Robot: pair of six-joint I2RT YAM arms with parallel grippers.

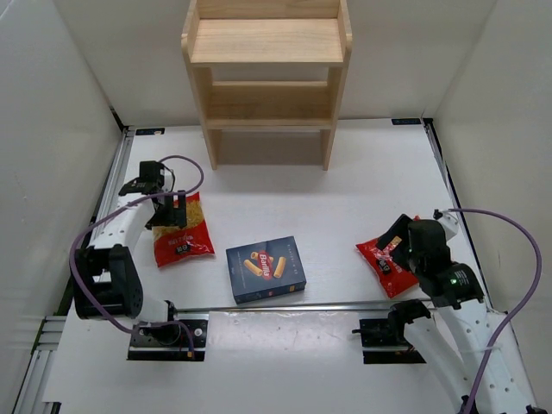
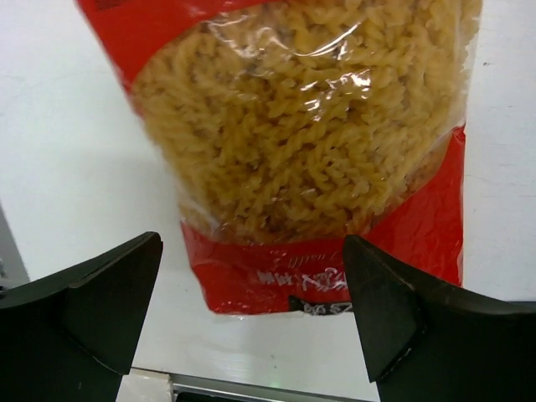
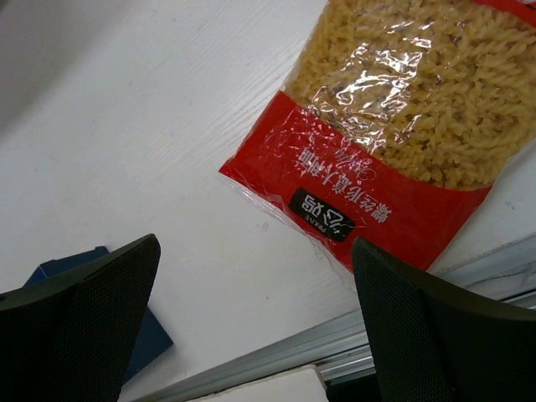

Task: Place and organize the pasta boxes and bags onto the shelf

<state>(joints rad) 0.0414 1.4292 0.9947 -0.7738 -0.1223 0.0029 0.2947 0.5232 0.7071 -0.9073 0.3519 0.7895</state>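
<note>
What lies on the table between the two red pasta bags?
The dark blue pasta box, flat, touching neither the left bag nor the right bag; seen in the top view.

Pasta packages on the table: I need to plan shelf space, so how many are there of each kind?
Red pasta bags: 2 (left bag, right bag)
Blue pasta box: 1
Total: 3

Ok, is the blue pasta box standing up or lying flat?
Lying flat: the blue pasta box rests on the table with its printed face up, not on the shelf.
</note>
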